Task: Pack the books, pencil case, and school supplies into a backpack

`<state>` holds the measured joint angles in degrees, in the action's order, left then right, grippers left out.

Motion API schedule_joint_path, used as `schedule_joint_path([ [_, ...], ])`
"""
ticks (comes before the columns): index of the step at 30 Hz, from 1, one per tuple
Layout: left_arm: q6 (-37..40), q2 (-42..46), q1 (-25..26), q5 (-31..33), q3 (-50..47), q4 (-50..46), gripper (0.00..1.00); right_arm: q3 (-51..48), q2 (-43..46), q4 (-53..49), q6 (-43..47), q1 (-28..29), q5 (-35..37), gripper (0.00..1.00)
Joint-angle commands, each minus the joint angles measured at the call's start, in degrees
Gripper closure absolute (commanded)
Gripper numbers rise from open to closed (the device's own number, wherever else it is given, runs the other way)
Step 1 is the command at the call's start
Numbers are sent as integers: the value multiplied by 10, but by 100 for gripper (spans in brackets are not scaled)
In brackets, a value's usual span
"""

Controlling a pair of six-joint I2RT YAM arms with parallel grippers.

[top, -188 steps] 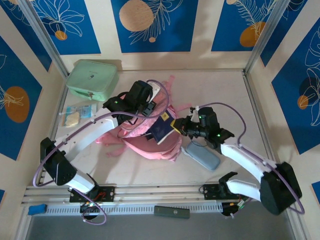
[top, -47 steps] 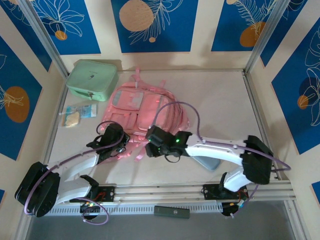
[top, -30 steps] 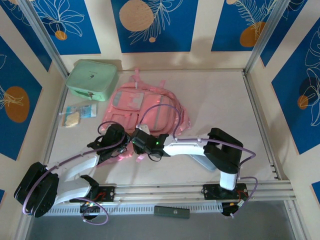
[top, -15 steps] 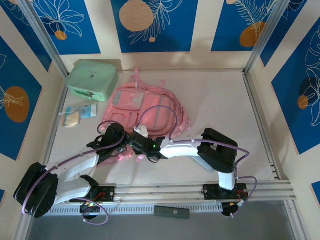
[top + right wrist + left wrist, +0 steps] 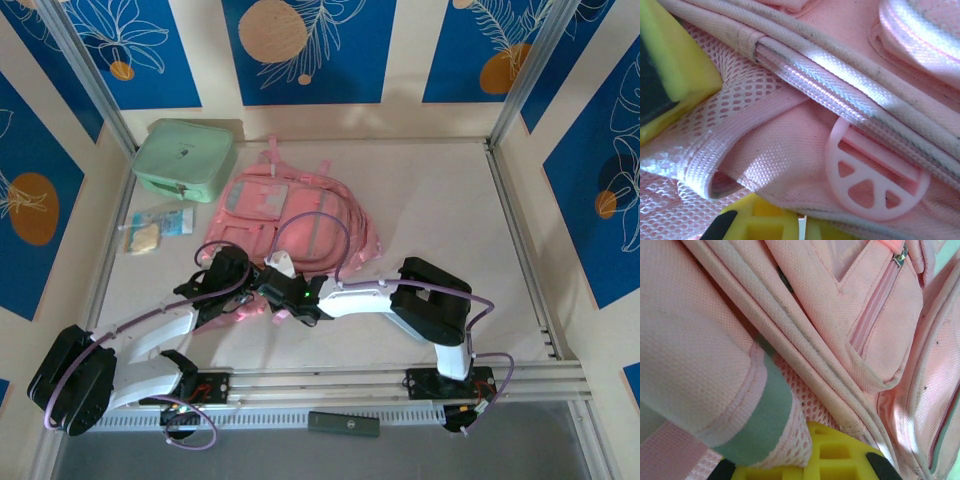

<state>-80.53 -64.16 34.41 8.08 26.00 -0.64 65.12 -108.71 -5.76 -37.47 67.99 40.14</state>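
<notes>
The pink backpack point(image 5: 300, 215) lay flat on the table point(image 5: 440, 200), left of centre, with its front pockets and greyish panel facing up and its straps trailing toward the near rail. Both arms reached in low over its near edge. The left gripper point(image 5: 242, 296) came from the near left and the right gripper point(image 5: 266, 288) came from the right, the two heads just beside each other at the bag's near rim.

The left wrist camera showed the left gripper clenched on the backpack, with a fold of pink mesh and green-trimmed fabric running down into its yellow finger point(image 5: 840, 457). A metal zip pull point(image 5: 899, 257) sat at the far end of a pocket seam.

The right wrist camera showed the right gripper's yellow fingers point(image 5: 760, 222) drawn together, with only a pale sliver between them and pink webbing pressed against their tips. Whether any fabric was pinched could not be told. A round pink plastic buckle point(image 5: 875, 180) lay on the strap just to the right. The left gripper's yellow finger with a black face point(image 5: 670, 75) rested on the mesh at the far left.

A mint-green boxy case point(image 5: 185, 158) stood in the far left corner, close to the backpack's left side. A clear packet point(image 5: 155, 228) lay near it by the left rail. A dark bar point(image 5: 343, 424) rested on the near rail between the arm bases.
</notes>
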Motion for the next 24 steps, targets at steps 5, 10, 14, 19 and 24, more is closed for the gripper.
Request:
schedule_joint_path([
  [5, 20, 20, 6, -13, 28, 14, 100, -13, 68, -94, -33, 3, 25, 100],
  [10, 36, 18, -20, -29, 36, 3, 100, -43, 115, -183, -81, 0, 15, 100],
  [14, 45, 19, -44, -47, 35, -2, 100, -85, 157, -203, -83, -15, -21, 100],
  [19, 64, 25, -80, -85, 31, -3, 100, -160, 226, -159, -29, -46, -109, 100],
  [24, 65, 23, -83, -96, 27, 11, 100, -188, 223, -79, 15, -97, -196, 100],
])
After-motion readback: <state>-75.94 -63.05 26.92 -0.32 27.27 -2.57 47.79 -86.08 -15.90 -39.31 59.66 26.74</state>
